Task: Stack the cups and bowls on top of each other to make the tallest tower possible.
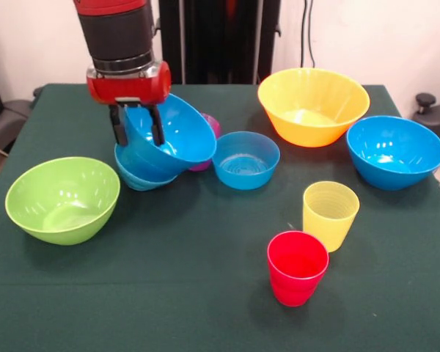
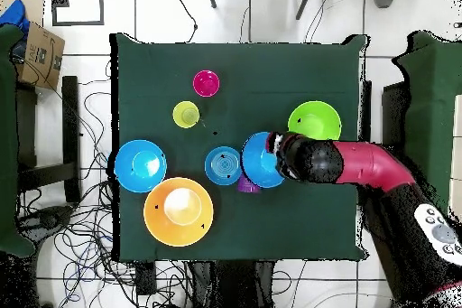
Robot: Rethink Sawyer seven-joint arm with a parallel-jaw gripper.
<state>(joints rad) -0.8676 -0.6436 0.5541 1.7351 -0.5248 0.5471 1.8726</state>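
Observation:
My gripper (image 1: 138,132) (image 2: 281,154) is open at the rim of a large blue bowl (image 1: 177,132) (image 2: 260,161), one finger inside and one outside. That bowl tilts toward the right and sits in a smaller blue bowl (image 1: 141,176), forming a low tower. A purple cup (image 1: 207,144) (image 2: 248,185) lies just behind it. Another small blue bowl (image 1: 246,160) (image 2: 223,165) stands beside the pile. A lime green bowl (image 1: 62,199) (image 2: 315,121), a very large yellow bowl (image 1: 313,106) (image 2: 179,211) and a second large blue bowl (image 1: 394,152) (image 2: 140,165) stand apart. The yellow cup (image 1: 330,215) (image 2: 186,114) and red cup (image 1: 297,268) (image 2: 206,82) stand upright.
Everything rests on a dark green table (image 1: 169,293) (image 2: 271,70). Cables cover the floor around it, and a cardboard box (image 2: 41,51) sits off one side.

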